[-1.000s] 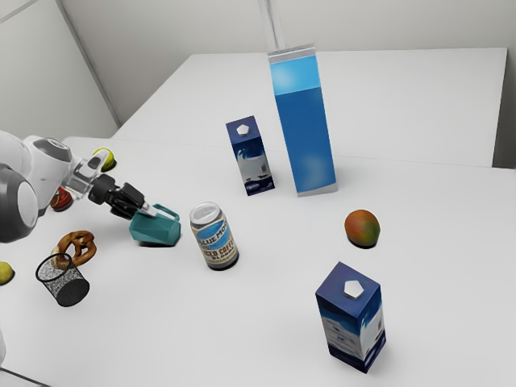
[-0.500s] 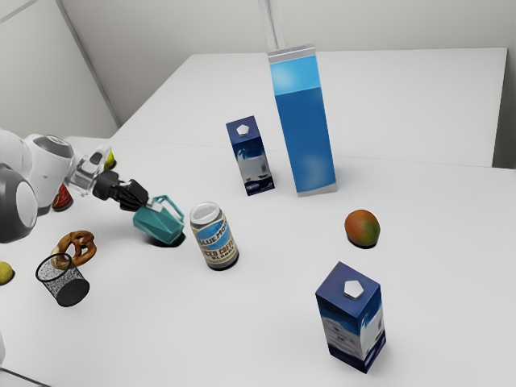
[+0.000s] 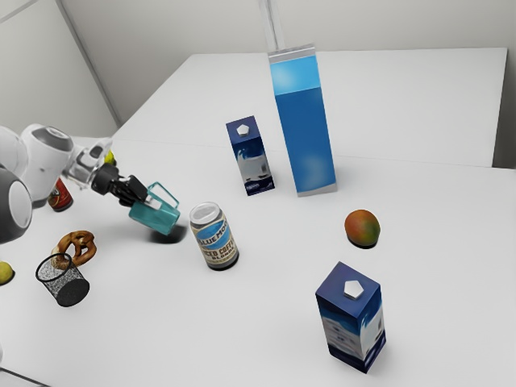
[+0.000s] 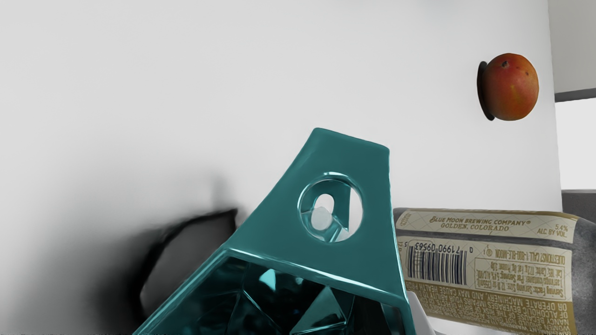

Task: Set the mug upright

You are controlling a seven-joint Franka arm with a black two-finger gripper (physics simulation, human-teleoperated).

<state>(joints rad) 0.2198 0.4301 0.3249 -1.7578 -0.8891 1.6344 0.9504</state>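
Teal mug (image 3: 155, 216) hangs tilted over the surface (image 3: 274, 306) beside the can (image 3: 214, 235), clamped in my tool (image 3: 143, 196); looks light, stiff, slick, maybe brittle, so a firm, measured wall grip near the rim suits.

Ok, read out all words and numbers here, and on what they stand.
Silver-topped metal can with tan-and-blue label:
"BLUE MOON BREWING COMPANY"
"GOLDEN, COLORADO"
"5.4% ALC BY VOL."
"0 71990 09563 5"
"QUESTIONS? CALL"
"Serving Facts"
"OR OPERATE MACHINERY"
"BLUE MOO", cut off
Too small to read: the can's other print, any on the nearer dark blue carton or its farther twin.
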